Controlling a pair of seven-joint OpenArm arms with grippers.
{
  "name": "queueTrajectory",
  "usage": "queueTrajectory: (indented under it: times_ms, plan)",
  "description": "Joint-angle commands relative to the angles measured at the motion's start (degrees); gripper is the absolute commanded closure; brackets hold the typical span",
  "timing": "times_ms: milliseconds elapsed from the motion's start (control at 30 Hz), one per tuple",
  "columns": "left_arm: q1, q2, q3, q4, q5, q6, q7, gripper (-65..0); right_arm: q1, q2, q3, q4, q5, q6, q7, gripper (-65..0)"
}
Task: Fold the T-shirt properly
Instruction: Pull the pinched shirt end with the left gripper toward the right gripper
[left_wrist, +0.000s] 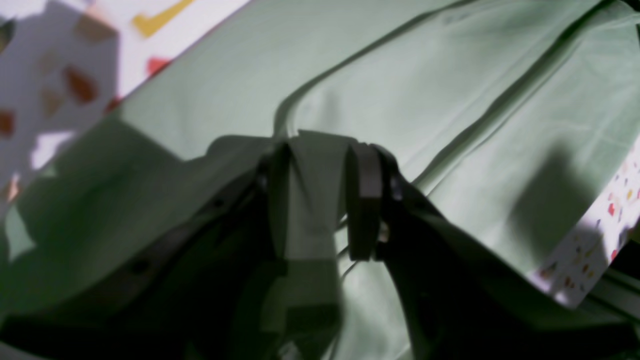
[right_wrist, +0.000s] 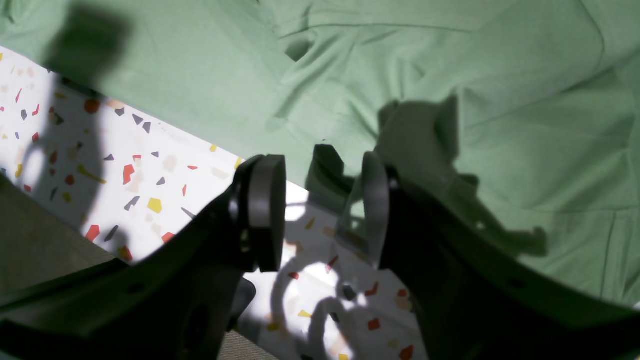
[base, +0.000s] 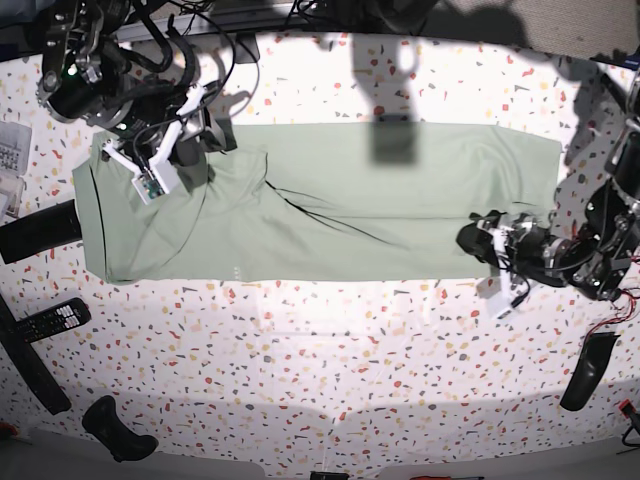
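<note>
The T-shirt lies flat across the frame's upper middle, left gripper straddling a cloth fold with jaws parted, right gripper spread empty over its edge; loose fold could slip, undoing the crease.

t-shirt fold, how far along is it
Partly done: the T-shirt lies as a long flat band on the speckled table, its sides apparently folded in. In hand: nothing; the left gripper has its fingers parted over the cloth. The right gripper is open over the shirt's edge. Left: the crosswise folds.
</note>
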Motion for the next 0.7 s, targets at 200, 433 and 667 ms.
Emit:
queueTrajectory:
  times_ms: [200,433,667]
  plan:
    - [-1.6,-0.2,-0.4,0.7,0.5,-0.5,-0.5,-14.8,0.3,0.5,0.2,1.0,0.8,0.4,1.2,-24.6]
    - [-1.6,-0.2,-0.4,0.7,7.4,-0.5,-1.6,-3.6,0.3,0.5,0.2,1.0,0.8,0.4,1.2,-24.6]
    - [-1.7,-0.2,-0.4,0.7,7.4,-0.5,-1.6,0.0,0.3,0.5,0.2,1.0,0.8,0.4,1.2,-24.6]
